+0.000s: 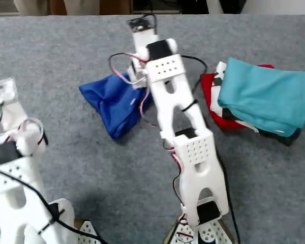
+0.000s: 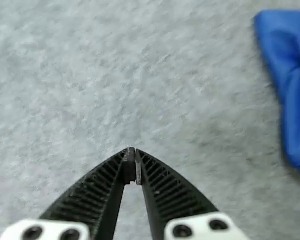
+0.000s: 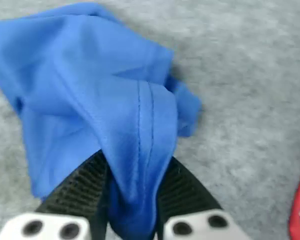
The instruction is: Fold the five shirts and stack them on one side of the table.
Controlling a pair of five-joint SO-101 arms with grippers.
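Observation:
A crumpled blue shirt (image 1: 114,101) lies at the table's middle, left of the right arm. My right gripper (image 1: 138,76) is at the shirt's right edge and is shut on a bunched fold of the blue shirt (image 3: 110,100); the cloth rises between its black fingers (image 3: 85,182). At the right side of the table a stack holds a folded teal shirt (image 1: 264,96) on top of a red shirt (image 1: 211,96), with black and white cloth between them. My left gripper (image 2: 130,156) hovers shut over bare grey felt at the far left, with the blue shirt (image 2: 290,90) well off to its side.
Grey felt covers the whole table (image 1: 66,46). The right arm's white links (image 1: 193,152) stretch from the front edge toward the middle, between the blue shirt and the stack. The left arm (image 1: 15,168) stands at the front left corner.

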